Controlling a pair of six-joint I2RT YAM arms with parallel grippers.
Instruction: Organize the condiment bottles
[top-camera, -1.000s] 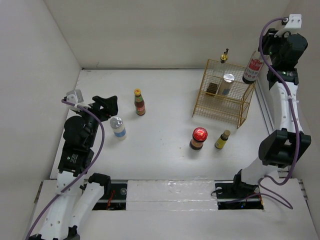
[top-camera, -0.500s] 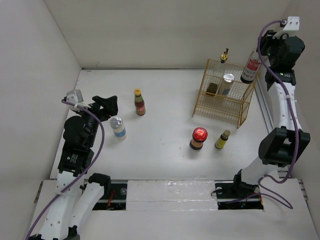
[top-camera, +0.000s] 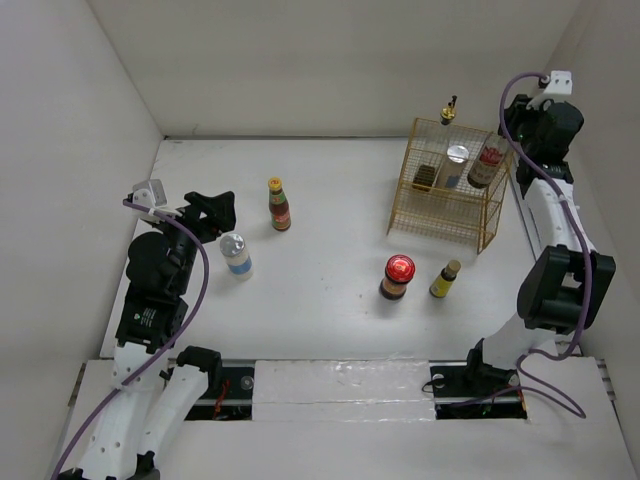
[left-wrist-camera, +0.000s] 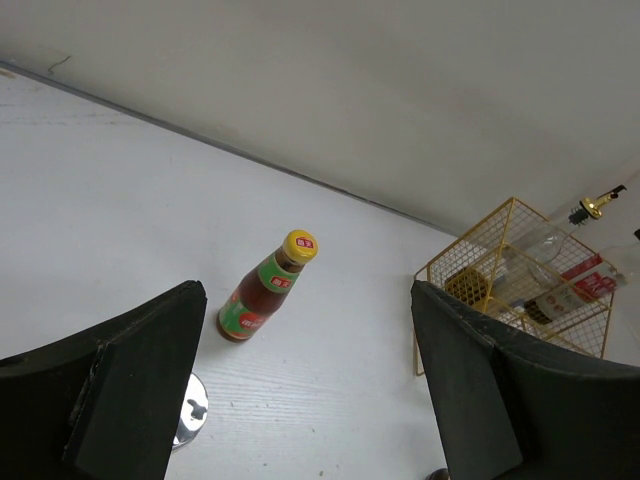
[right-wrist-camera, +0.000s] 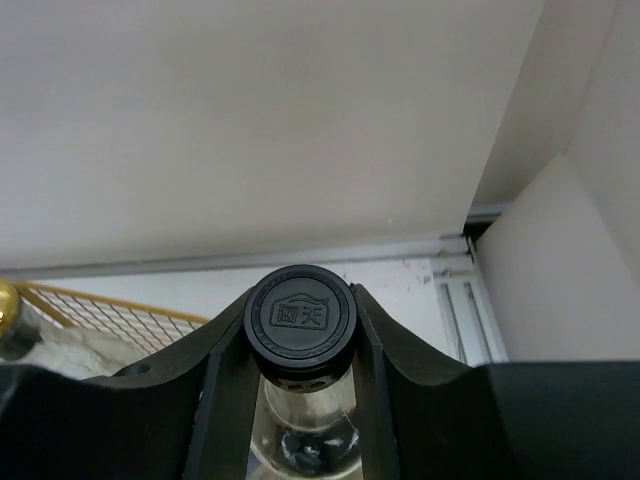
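Note:
My right gripper (top-camera: 508, 134) (right-wrist-camera: 300, 312) is shut on the black cap of a clear, red-labelled bottle (top-camera: 486, 160) (right-wrist-camera: 300, 400), which hangs tilted over the right end of the gold wire basket (top-camera: 440, 226). Inside the basket stands a silver-lidded jar (top-camera: 456, 164), and a gold-capped bottle (top-camera: 449, 111) rises at its back edge. On the table stand a yellow-capped bottle (top-camera: 279, 204) (left-wrist-camera: 262, 297), a silver-lidded blue-labelled jar (top-camera: 236, 254), a red-lidded dark jar (top-camera: 397, 276) and a small yellow-labelled bottle (top-camera: 445, 280). My left gripper (top-camera: 214, 210) (left-wrist-camera: 305, 293) is open and empty, left of the yellow-capped bottle.
White walls close the table at the back and on both sides. A metal rail (top-camera: 528, 225) runs along the right wall beside the basket. A dark item (top-camera: 424, 178) sits in the basket's left part.
My right gripper has carried the black-capped bottle down over the basket's right end. The left arm has not moved.

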